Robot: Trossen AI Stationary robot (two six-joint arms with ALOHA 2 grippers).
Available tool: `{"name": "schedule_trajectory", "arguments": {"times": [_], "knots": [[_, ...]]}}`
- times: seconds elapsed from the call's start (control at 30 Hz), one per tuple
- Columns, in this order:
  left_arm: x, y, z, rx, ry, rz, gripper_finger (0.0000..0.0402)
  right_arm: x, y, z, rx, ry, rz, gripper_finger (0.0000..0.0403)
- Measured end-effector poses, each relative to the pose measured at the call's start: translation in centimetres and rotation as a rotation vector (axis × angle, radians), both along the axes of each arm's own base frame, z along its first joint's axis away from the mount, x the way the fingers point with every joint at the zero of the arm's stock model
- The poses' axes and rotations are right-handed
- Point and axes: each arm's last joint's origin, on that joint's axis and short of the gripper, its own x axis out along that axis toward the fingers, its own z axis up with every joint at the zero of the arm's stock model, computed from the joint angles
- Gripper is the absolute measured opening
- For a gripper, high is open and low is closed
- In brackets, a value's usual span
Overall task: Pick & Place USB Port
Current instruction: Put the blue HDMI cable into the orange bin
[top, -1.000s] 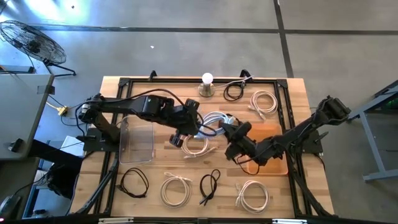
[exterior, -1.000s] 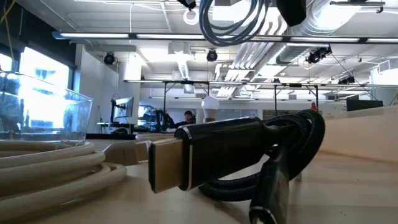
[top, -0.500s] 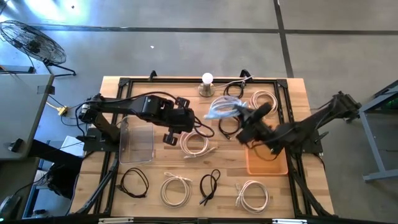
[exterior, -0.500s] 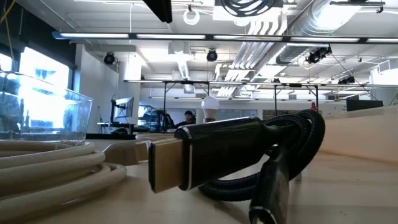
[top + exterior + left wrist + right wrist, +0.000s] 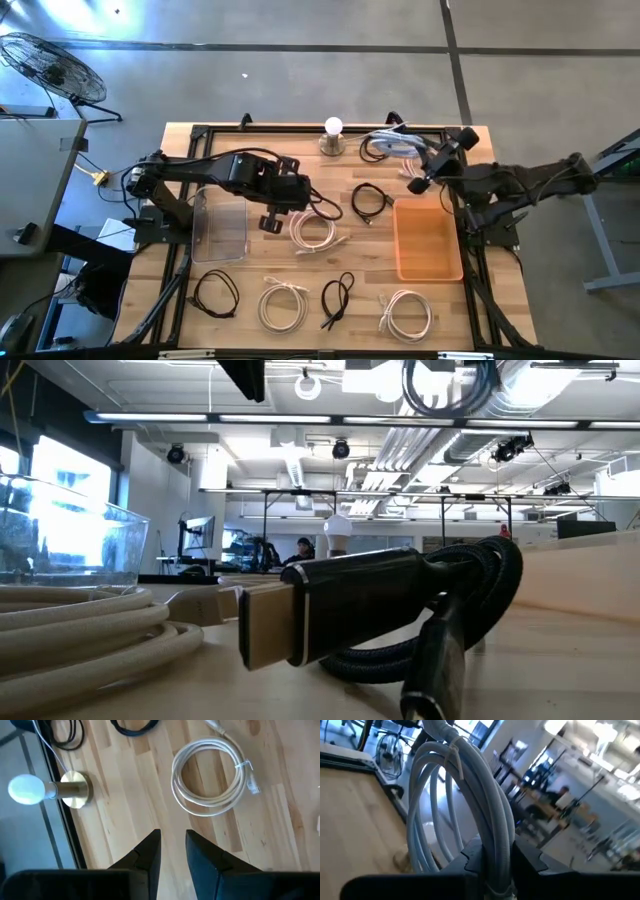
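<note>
Cable is what you are carrying: the right gripper (image 5: pixel 492 857) is clamping a pale blue coiled cable (image 5: pixel 465 795), tied in a loop, above the table's far right corner, beyond the orange tray (image 5: pixel 428 240). It is looking light and floppy; you are gripping across the bundle. Left gripper (image 5: pixel 172 847) is hovering narrowly open, empty. You are seeing one tray, one clear bin (image 5: pixel 220 222).

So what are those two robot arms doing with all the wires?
The right gripper has its jaws shut on a light blue cable coil, held up over the table's far edge, near the orange tray. The left gripper hangs empty above the wooden table, beside a white cable coil. More coils lie around.
</note>
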Motion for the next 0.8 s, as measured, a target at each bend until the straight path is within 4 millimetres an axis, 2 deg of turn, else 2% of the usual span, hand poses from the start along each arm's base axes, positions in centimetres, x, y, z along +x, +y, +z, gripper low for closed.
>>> {"name": "schedule_trajectory", "arguments": {"times": [0.13,0.33,0.63,0.8], "knots": [[-0.1,0.0,-0.1,-0.001,0.01,0.016,0.0087,-0.9,0.0,-0.9,0.138,-0.01,0.038,0.0051],[-0.1,0.0,-0.1,-0.005,0.007,0.029,0.0087,-1.2,0.1,-1.4,0.333,0.054,0.088,0.0051],[-0.2,0.0,-0.1,-0.016,0.011,0.045,0.0087,-0.2,1.0,-1.1,0.606,0.3,0.083,0.0051],[-0.2,0.0,-0.1,-0.013,0.012,0.046,0.0087,0.4,1.4,-0.5,0.698,0.439,0.031,0.0051]]}}
